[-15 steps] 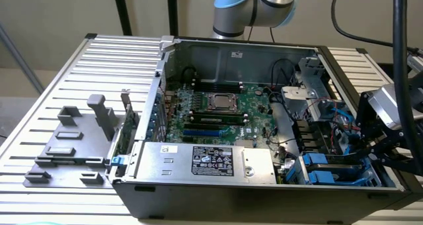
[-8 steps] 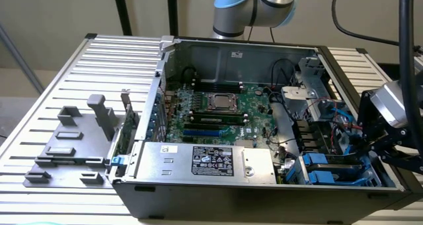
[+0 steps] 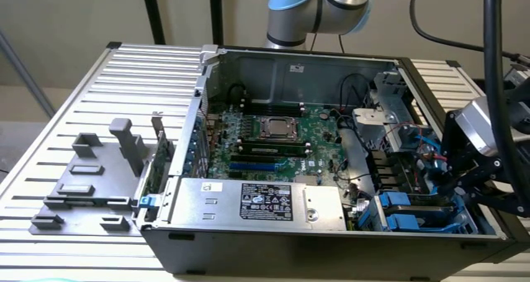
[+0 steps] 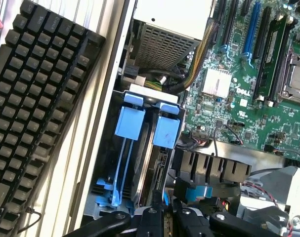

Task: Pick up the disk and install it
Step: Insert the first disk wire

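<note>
Soft, diffuse light leaves only faint shadows around the computer case [image 3: 314, 251]. The ribbed table [image 3: 83, 108] beside the case reads bright and pale, and the motherboard [image 3: 273, 139] inside it sits in mild shade. In the wrist view, the power-supply box [image 4: 172, 15] inside the case glares white, and the keyboard [image 4: 36, 98] outside it shows dull glints.

The surface [image 3: 74, 95] is ribbed silver metal, its slats running edge to edge. An open computer case [image 3: 331, 257] lies on it, covering the middle and reaching toward the edge at the exterior view's right. A grey plastic fixture [image 3: 91, 182] with upright posts sits near the opposite edge, just beside the case. A black keyboard [image 4: 36, 108] lies on the slats alongside the case's outer wall.
</note>
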You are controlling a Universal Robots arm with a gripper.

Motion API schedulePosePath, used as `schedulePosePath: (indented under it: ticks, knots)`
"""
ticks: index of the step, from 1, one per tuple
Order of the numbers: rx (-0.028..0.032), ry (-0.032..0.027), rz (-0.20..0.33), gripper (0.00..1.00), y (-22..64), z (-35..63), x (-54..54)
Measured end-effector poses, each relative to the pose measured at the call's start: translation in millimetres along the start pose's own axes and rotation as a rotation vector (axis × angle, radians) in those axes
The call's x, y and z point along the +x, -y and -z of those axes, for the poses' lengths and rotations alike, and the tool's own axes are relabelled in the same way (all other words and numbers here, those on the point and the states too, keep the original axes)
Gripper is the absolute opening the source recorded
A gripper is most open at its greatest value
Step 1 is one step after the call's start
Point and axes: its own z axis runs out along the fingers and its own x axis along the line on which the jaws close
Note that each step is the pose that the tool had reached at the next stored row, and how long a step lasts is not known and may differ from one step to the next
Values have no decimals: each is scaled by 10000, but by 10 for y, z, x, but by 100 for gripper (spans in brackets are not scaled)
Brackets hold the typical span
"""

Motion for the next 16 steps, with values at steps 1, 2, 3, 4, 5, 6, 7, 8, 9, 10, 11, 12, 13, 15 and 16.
schedulePosePath:
  ticks: [1,2,3,4,5,6,7,8,9,10,11,12,13,15,16]
  knots:
    - [-27,6,-4,16,-5,4,-2]
    - [-63,15,-9,16,-9,7,-3]
    - [-102,23,-17,16,-11,11,-4]
    - [-153,30,-26,16,-12,13,-4]
    - [-215,39,-39,16,-12,14,-5]
    - [-281,42,-57,16,-12,14,-6]
    - [-345,37,-81,16,-12,15,-6]
    - [-400,31,-108,16,-12,16,-5]
    - [-454,26,-145,16,-12,15,-5]
    - [-499,18,-187,16,-12,14,-5]
    - [-542,6,-237,16,-12,13,-4]
    - [-586,-4,-292,16,-12,13,-4]
    - [-635,-9,-364,16,-12,14,-4]
    - [-718,-9,-541,16,-12,15,-5]
    - [-754,-10,-635,16,-12,15,-6]
